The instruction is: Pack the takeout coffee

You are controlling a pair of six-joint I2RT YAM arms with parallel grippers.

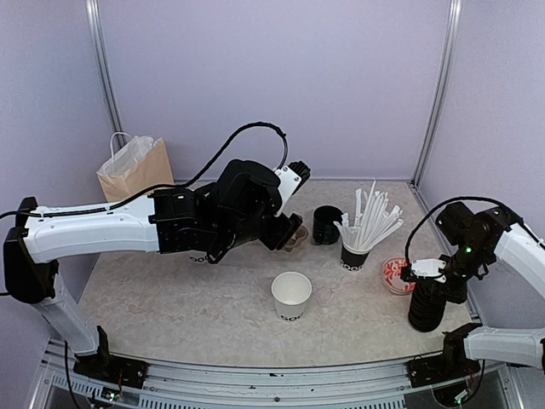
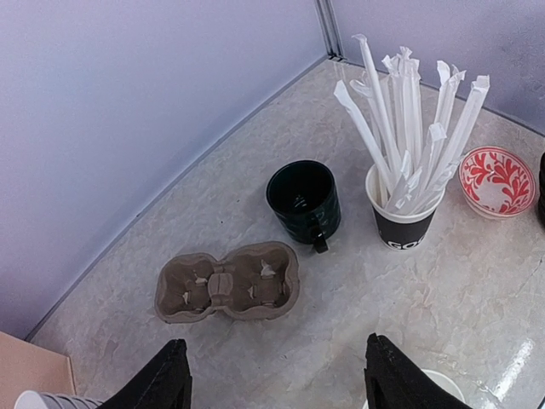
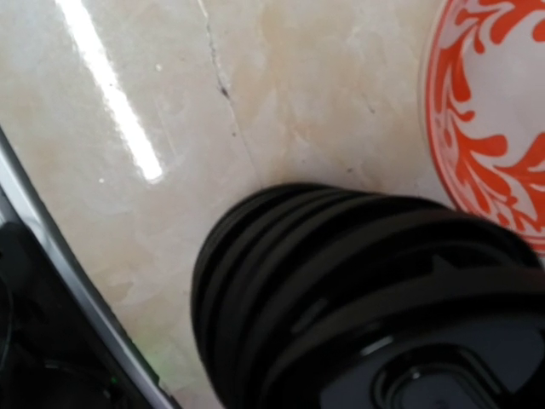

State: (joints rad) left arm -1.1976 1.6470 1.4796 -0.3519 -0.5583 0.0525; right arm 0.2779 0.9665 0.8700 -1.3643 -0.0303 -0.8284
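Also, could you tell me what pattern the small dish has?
The dish has red leafy swirls on white; clearest from left wrist.

This is a robotics lab test cell. Plain lilac panel walls (image 1: 272, 77) close in a marble-look table (image 1: 170, 298) on the left, far and right sides, and they meet at metal corner posts (image 1: 100, 60). Two robot arms (image 1: 94, 228) are bolted to an aluminium rail (image 1: 255, 372) along the near edge. A black cable (image 1: 247, 132) loops off the left one.
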